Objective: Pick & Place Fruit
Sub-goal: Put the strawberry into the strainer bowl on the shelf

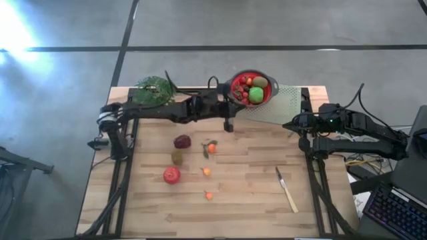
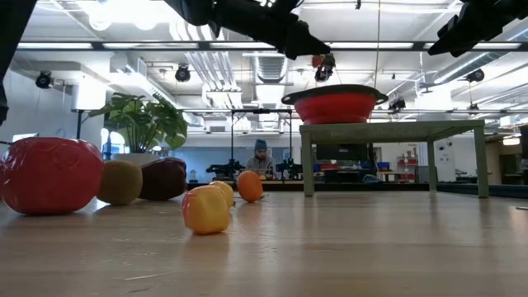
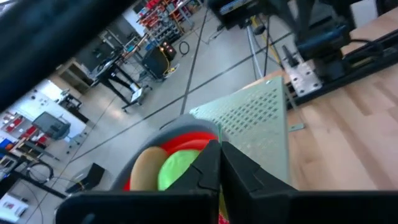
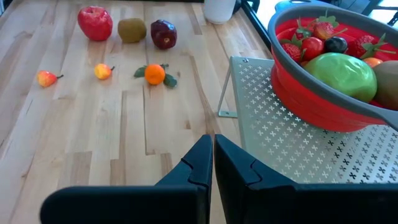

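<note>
Red bowl [image 1: 251,89]: upper centre of the high view, on a perforated pale stand [image 1: 283,107], holding a green fruit [image 1: 256,95] and small red ones.
Loose fruit: red apple [image 1: 171,175], brown kiwi [image 1: 177,157], dark plum [image 1: 182,141], orange [image 1: 211,148] left of centre on the wooden table [image 1: 247,193].
Left gripper [image 1: 229,125]: clenched on a small red fruit, beside the bowl.
Right gripper [image 1: 288,125]: clenched, empty, right edge.
Knife [image 1: 287,190]: lower right.

A red collapsible bowl with a grey rim [image 4: 323,112] sits on a pale green perforated metal stand [image 4: 273,137]. A light, striped wooden tabletop [image 4: 93,143] carries a red toy apple [image 4: 94,23], a brown kiwi [image 4: 132,30] and an orange with green leaves [image 4: 154,74].
</note>
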`<control>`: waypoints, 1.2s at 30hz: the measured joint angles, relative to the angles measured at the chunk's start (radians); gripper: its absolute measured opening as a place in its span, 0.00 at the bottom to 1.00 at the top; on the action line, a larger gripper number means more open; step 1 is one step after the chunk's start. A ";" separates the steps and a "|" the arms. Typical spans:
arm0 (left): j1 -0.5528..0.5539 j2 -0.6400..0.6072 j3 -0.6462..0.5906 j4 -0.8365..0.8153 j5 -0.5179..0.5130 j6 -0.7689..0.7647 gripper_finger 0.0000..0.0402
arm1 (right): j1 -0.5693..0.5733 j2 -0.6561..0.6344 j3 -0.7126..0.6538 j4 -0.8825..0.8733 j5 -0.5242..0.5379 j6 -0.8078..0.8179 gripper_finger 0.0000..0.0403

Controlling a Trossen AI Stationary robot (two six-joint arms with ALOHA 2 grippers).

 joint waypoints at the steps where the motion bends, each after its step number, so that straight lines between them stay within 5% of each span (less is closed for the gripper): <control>1: 0.008 0.000 -0.004 0.001 0.000 0.000 0.02 | 0.000 0.000 0.000 0.000 0.000 0.000 0.03; 15: 0.107 0.011 -0.008 0.106 0.130 -0.011 0.02 | 0.000 0.000 0.000 0.000 0.000 0.000 0.03; 36: 0.132 0.122 0.050 0.117 0.140 0.040 0.03 | 0.000 0.000 0.000 0.000 0.000 0.000 0.03</control>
